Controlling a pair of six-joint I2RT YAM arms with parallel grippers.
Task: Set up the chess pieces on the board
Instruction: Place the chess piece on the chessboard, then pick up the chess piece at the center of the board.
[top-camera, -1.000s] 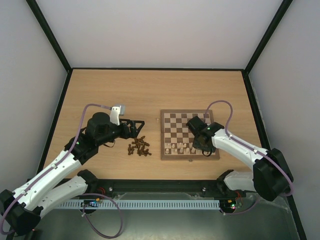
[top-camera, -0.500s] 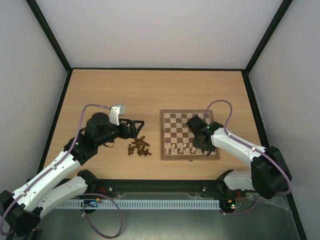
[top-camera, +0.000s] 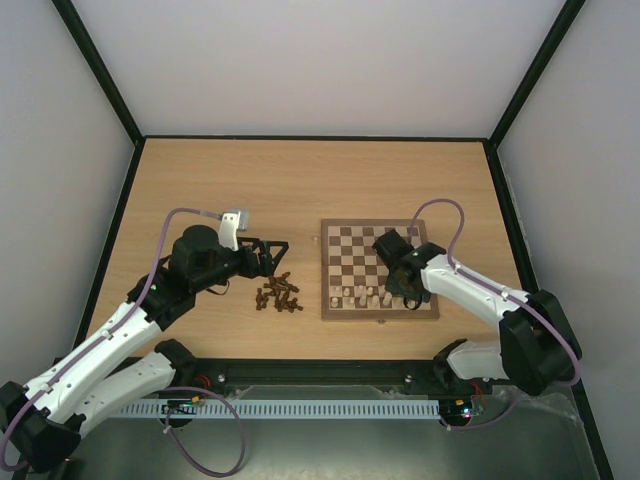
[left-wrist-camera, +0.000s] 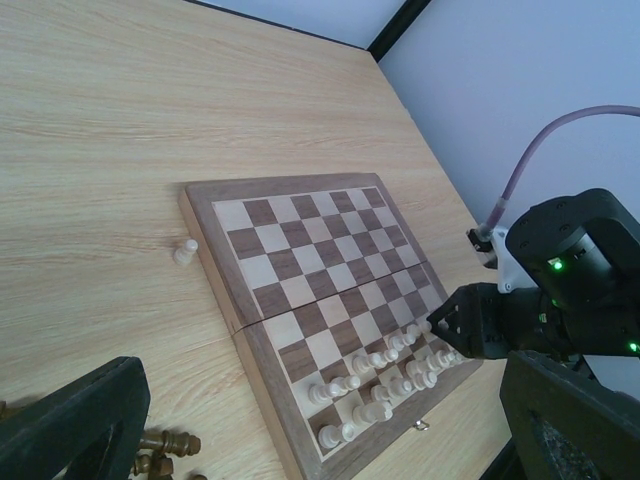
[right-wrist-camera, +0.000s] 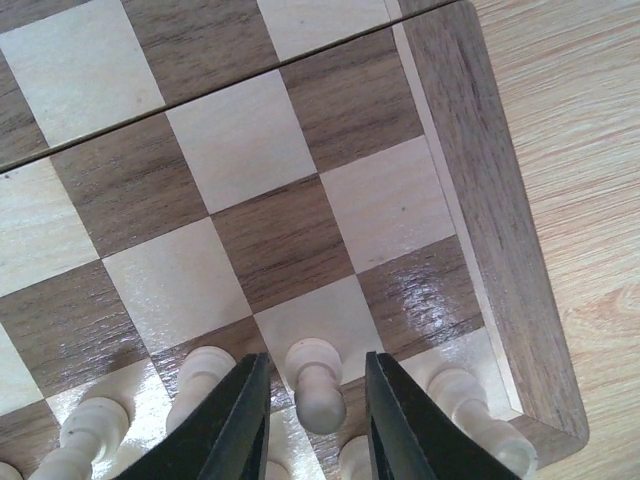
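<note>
While its jaws stand slightly apart, the right gripper (right-wrist-camera: 314, 365) straddles a cream pawn (right-wrist-camera: 318, 400), a gap on either side, more cream chess pieces (right-wrist-camera: 92, 432) flanking it on the board (right-wrist-camera: 490, 250). The left gripper (top-camera: 272, 255) gapes wide above the tabletop (top-camera: 250, 180), dark chess pieces (top-camera: 279, 293) heaped just beside it.

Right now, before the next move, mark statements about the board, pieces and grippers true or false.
The dark pieces lie piled on the table, off the board. True.
The board's far rows hold pieces. False: only near rows hold pale pieces.
The right gripper straddles a pale pawn. True.
The left gripper holds a dark piece. False: it is open and empty.
One stray pale piece stands on the table beside the board. True.
</note>
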